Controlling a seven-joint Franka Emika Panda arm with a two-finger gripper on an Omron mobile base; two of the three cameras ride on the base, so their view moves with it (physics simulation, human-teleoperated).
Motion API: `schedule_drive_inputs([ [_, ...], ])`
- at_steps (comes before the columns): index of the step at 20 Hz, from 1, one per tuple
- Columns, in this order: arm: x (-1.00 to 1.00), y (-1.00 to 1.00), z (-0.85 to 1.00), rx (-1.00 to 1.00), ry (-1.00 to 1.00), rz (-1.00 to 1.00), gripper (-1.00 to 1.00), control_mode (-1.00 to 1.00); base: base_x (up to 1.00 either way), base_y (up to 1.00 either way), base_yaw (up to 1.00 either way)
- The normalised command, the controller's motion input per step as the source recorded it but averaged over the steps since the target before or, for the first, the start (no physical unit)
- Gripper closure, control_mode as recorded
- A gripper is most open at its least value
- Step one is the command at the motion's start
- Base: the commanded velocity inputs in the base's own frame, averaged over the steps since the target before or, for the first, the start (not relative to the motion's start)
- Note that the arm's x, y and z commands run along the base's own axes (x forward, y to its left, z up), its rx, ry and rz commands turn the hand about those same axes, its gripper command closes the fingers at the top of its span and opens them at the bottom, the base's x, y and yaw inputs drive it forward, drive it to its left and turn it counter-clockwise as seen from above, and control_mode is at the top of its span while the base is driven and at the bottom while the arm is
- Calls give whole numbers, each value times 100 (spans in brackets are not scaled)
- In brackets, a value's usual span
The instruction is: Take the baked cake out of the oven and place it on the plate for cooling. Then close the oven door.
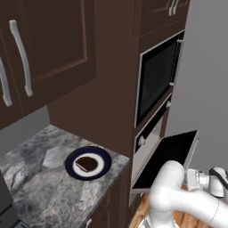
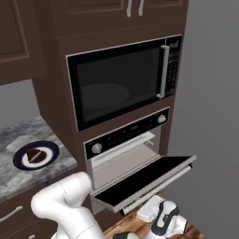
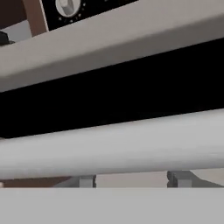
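On the marble table [image 1: 40,178] the cake [image 1: 86,164] rests on its plate [image 1: 105,156]; beneath the open oven door [image 2: 144,179], the pincer [image 3: 131,179], its spread unclear, could slip off the handle [image 3: 113,146].

In the hand view the oven door [image 3: 109,109] runs off both side edges — its bar handle [image 3: 113,146] too. The knob [image 3: 66,6] is cut by the top edge. The fingertips [image 3: 87,180] barely rise above the bottom band, so their spacing around the handle is unclear. In the left base view the oven [image 1: 149,142] interior is hidden (seen edge-on).
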Motion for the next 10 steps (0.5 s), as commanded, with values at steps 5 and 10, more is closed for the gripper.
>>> schedule_drive_inputs([
  [5, 97, 100, 80, 1, -31, 0, -100, -100, 0, 0, 0],
  [10, 100, 100, 56, -3, -17, 0, -100, -100, 0, 0, 0],
])
